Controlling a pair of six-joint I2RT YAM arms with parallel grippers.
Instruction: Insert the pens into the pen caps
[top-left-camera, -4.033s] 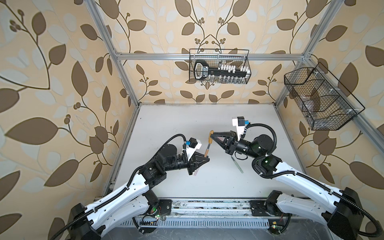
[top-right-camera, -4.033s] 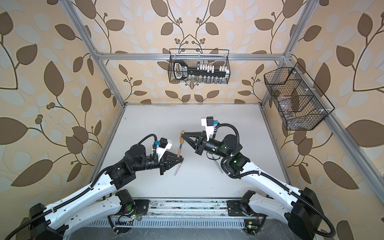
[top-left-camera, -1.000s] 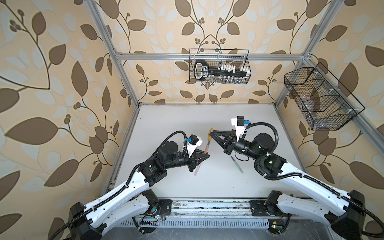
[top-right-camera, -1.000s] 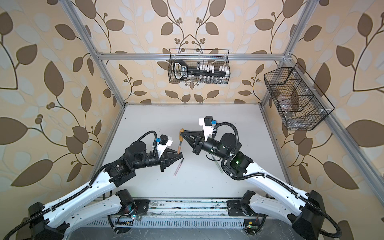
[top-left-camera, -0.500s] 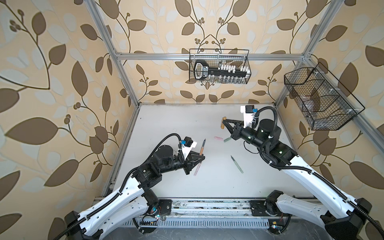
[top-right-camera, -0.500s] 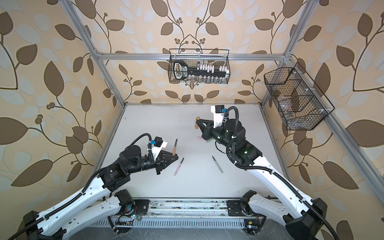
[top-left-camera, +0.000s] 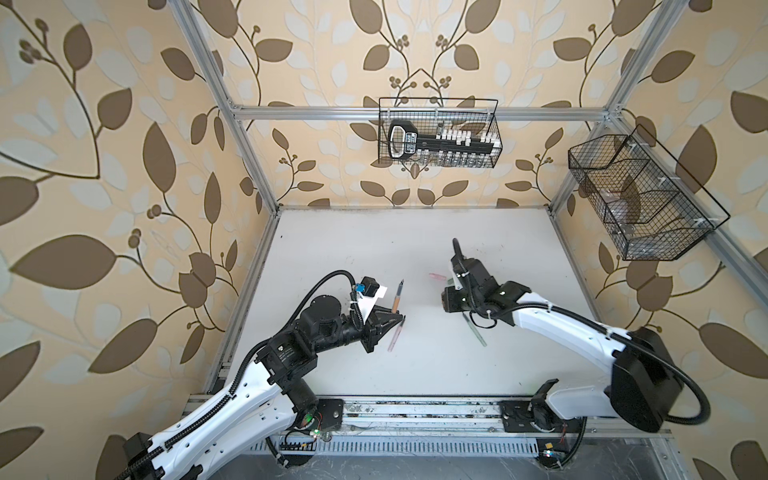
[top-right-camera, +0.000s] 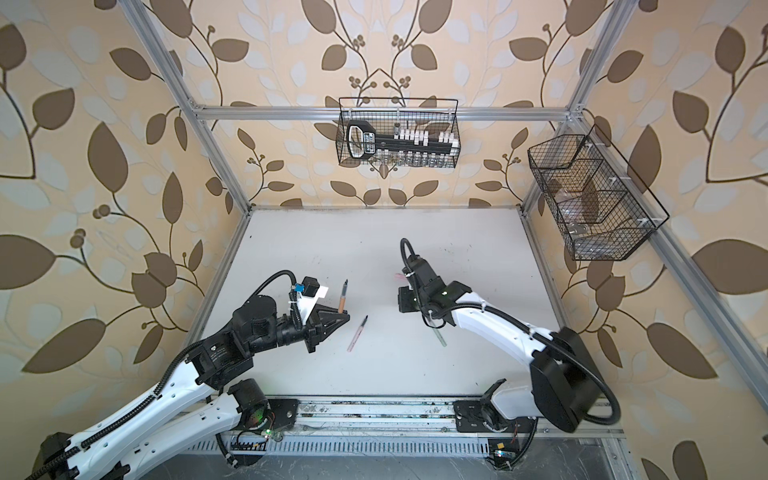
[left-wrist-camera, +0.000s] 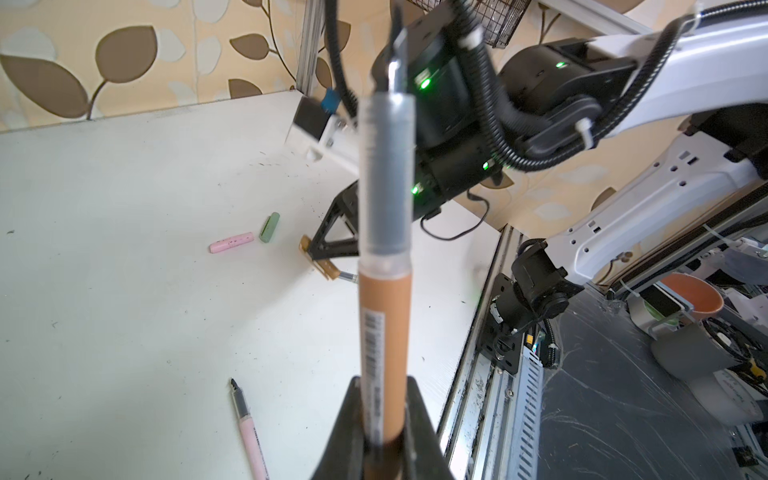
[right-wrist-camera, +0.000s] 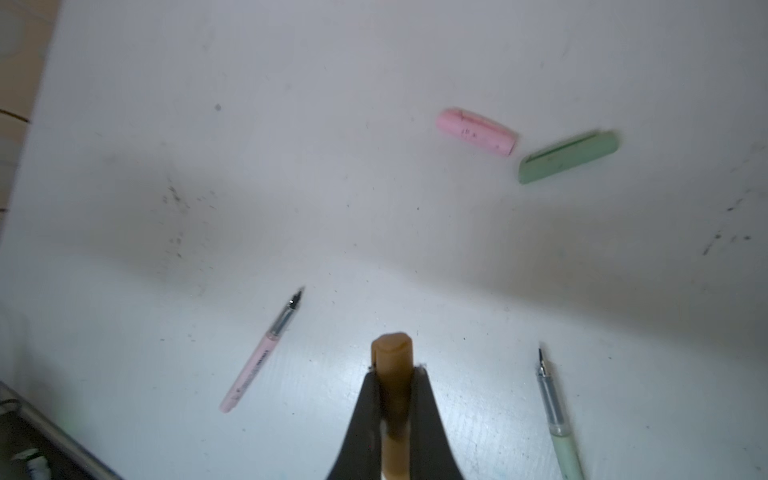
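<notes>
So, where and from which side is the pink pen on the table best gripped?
Grip the pink pen on its pink barrel, behind the grey tip section, from straight above, closing across it. It lies flat, and the tip end must stay free for capping.

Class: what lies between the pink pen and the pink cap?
Only bare table, between pink pen and pink cap; the right wrist view shows it.

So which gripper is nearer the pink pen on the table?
Left. The left gripper, gripping the brown pen, hovers by the pink pen; the right gripper, with the brown cap, is farther away.
</notes>
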